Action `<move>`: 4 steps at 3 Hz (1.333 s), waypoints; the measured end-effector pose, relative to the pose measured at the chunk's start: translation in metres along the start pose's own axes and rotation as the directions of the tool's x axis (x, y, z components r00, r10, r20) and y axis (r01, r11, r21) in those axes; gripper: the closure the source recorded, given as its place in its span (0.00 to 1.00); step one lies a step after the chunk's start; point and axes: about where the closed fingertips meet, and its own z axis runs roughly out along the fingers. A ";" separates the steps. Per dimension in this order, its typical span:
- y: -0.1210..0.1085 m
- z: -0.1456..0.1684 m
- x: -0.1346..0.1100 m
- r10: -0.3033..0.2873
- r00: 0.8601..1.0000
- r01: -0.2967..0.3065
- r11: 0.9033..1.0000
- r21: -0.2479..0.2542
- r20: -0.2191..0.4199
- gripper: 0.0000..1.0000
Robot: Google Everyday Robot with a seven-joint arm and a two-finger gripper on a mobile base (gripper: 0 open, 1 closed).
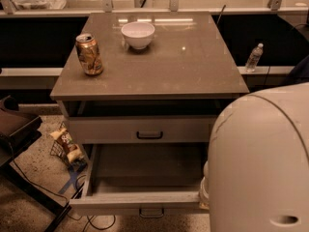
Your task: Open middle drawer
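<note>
The middle drawer (140,201) stands pulled far out below the cabinet top, and its wide shallow grey tray (145,166) is bare inside. A small dark bar handle (151,211) shows just under its front edge. The uppermost drawer (111,129), with its own black handle (149,135), sits nearly shut above it. The lowest drawer is hidden under the open one. My gripper is partly hidden, its pale fingers just showing at the open drawer's right front edge. My arm's large white housing (260,163) shows at the right front, covering the open drawer's right end.
A dented soda can (89,53) and a white bowl (138,34) stand on the brown cabinet top (193,66). A water bottle (254,57) stands on a ledge at the right. A snack bag (66,145), cables and a dark chair (14,127) are at the left.
</note>
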 end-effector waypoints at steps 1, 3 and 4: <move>0.000 0.000 0.000 0.000 1.000 0.000 1.000 -0.001 0.000 0.62; 0.001 0.001 0.000 -0.001 1.000 0.001 1.000 -0.002 -0.001 0.16; 0.001 0.001 0.000 -0.001 1.000 0.001 1.000 -0.003 -0.001 0.00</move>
